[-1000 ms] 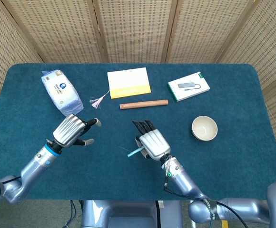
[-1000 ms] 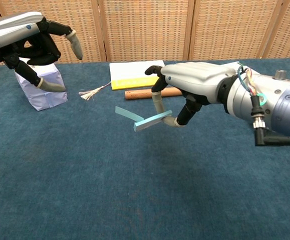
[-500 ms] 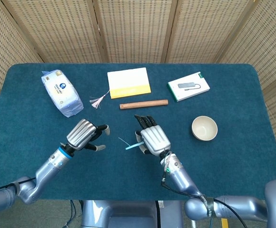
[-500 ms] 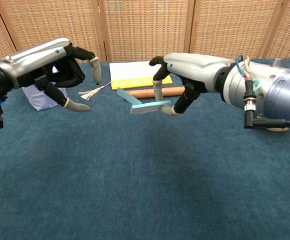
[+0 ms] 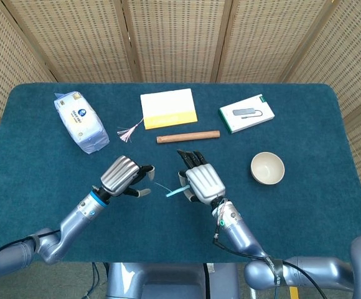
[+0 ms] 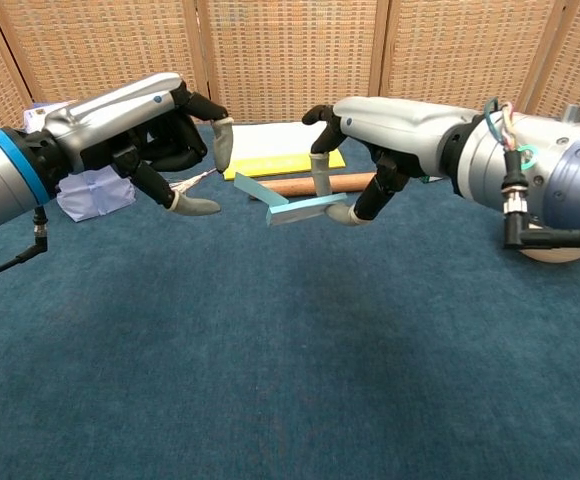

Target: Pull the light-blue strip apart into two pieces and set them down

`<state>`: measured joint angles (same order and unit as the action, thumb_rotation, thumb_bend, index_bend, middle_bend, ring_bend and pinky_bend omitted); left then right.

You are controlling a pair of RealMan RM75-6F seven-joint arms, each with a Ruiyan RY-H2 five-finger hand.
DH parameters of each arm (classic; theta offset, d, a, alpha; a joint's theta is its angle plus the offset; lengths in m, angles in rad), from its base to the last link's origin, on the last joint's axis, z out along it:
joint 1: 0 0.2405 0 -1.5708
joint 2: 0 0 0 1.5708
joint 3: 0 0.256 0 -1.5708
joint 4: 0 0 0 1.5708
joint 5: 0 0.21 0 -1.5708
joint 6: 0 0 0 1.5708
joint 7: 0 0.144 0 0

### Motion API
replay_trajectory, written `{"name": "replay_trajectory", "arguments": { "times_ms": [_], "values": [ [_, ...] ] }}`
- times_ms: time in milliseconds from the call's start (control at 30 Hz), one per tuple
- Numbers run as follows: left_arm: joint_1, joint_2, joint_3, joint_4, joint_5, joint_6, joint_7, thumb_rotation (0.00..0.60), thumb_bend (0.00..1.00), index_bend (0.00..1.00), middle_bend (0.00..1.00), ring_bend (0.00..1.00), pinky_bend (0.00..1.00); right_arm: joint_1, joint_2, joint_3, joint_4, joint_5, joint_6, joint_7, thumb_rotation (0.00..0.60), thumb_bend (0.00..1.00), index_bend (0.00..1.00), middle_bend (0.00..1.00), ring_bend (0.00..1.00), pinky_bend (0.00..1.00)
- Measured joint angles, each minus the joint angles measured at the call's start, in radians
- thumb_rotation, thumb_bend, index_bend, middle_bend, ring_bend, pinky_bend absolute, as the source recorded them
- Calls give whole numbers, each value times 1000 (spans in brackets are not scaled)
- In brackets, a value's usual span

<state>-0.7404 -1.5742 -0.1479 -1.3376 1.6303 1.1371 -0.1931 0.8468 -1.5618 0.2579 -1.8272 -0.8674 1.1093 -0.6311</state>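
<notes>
Strip between left robot hand and right robot hand, above table

a table covered in dark teal cloth carries a tissue pack at far left, a small pink tassel beside it, a white-and-yellow notepad, a wooden dowel just in front of the notepad, a white box showing a cable adapter, and a cream bowl at right.
</notes>
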Motion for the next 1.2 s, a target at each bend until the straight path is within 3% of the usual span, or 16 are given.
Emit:
{"name": "replay_trajectory", "arguments": {
  "times_ms": [500, 833, 1200],
  "values": [
    [-24, -7, -18, -54, -84, -47, 13, 600, 281, 680, 939, 957, 986, -2, 4, -1, -17, 21, 28, 20, 600, 543, 623, 0, 0, 0],
    [-34, 0, -15, -68, -97, -51, 31, 600, 348, 682, 939, 957, 986, -2, 26, -10, -34, 28, 32, 23, 600, 543, 623, 0, 0, 0],
    [-47, 9, -12, -76, -99, -60, 48, 600, 344, 681, 939, 957, 986, 2, 37, -16, -42, 29, 39, 17, 600, 543, 623, 0, 0, 0]
  ]
}}
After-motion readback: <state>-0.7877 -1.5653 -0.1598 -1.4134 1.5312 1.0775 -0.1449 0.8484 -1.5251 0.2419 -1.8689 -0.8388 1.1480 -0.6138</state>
